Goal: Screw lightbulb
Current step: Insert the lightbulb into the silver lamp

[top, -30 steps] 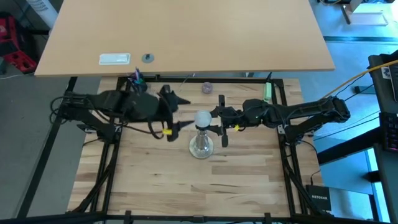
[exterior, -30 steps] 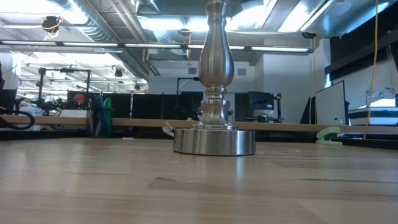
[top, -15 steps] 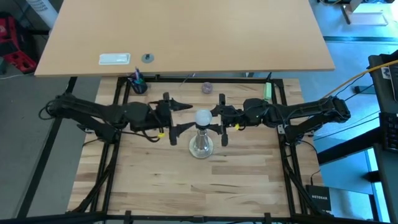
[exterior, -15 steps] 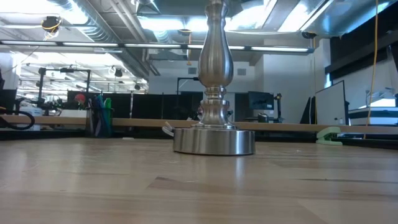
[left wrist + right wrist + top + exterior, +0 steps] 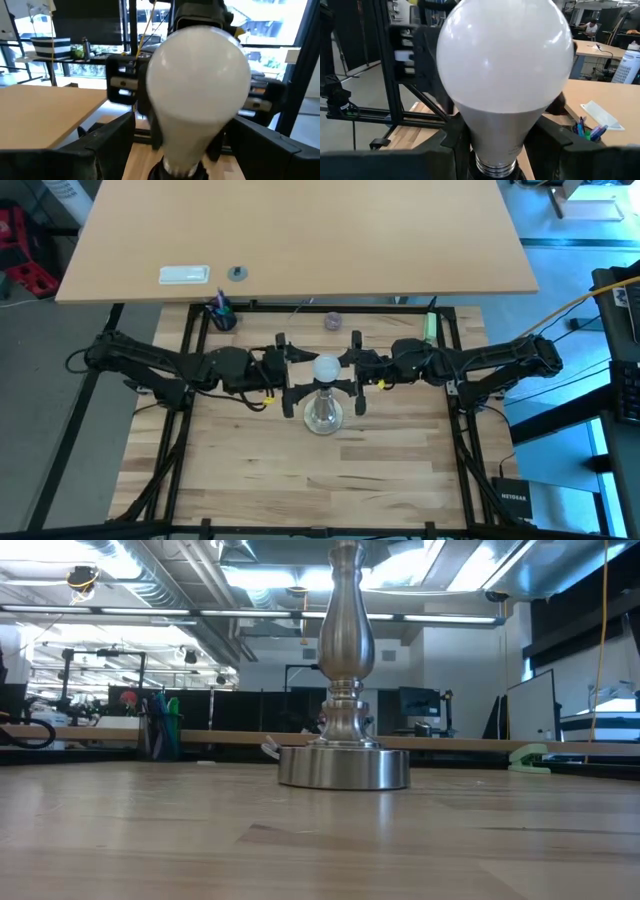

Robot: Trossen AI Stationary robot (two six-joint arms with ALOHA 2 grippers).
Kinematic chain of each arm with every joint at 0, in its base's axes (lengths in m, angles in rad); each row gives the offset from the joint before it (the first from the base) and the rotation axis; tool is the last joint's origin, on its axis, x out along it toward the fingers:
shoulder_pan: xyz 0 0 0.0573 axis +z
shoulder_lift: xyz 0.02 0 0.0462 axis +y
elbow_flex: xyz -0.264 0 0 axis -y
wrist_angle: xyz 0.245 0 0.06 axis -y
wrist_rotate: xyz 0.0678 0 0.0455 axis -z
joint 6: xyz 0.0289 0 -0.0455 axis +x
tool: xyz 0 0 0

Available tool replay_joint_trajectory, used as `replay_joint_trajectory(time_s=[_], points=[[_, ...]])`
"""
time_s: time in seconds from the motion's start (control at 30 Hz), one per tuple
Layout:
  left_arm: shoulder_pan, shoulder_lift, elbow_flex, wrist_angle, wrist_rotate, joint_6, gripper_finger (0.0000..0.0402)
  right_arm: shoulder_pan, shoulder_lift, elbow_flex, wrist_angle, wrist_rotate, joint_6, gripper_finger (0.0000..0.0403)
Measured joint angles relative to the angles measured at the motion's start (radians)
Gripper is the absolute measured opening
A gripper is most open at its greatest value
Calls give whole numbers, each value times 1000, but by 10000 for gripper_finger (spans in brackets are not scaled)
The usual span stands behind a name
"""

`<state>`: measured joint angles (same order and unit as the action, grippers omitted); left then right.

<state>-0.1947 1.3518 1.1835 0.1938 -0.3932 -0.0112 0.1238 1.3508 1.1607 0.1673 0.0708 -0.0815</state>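
The white frosted lightbulb point(image 5: 326, 368) stands upright with its screw base in the dark socket on top of the silvery stand point(image 5: 322, 416), whose round base rests on the wooden table point(image 5: 344, 766). My left gripper point(image 5: 300, 370) is open just left of the bulb, a finger point(image 5: 102, 145) on either side of it. My right gripper point(image 5: 352, 370) reaches in from the right and grips the bulb, which fills its wrist view point(image 5: 505, 65). The fingers of the left one stand wide of the globe. The low view shows only the stand.
A small greyish knob point(image 5: 331, 321), a cup of pens point(image 5: 220, 313) and a green object point(image 5: 430, 328) lie along the table's far edge. Behind it stands a second tabletop with a white flat object point(image 5: 185, 275). Bare wood lies on the near side of the stand.
My left gripper has gone toward the table's right edge, up to the bulb, and its open fingers now stand on either side of it. The bulb and the stand have kept still.
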Motion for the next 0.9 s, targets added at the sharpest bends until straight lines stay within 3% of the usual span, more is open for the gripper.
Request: replay_joint_trajectory(time_s=[0.37, 0.63, 0.9], points=[[1, 6, 1, -22, 2, 10, 288, 1, 33, 3, 10, -1, 6, 147], [17, 26, 2, -12, 4, 19, 212, 0, 33, 0, -1, -1, 11, 148], [19, 24, 2, -28, -10, 21, 167, 0, 31, -2, -11, -12, 22, 235]])
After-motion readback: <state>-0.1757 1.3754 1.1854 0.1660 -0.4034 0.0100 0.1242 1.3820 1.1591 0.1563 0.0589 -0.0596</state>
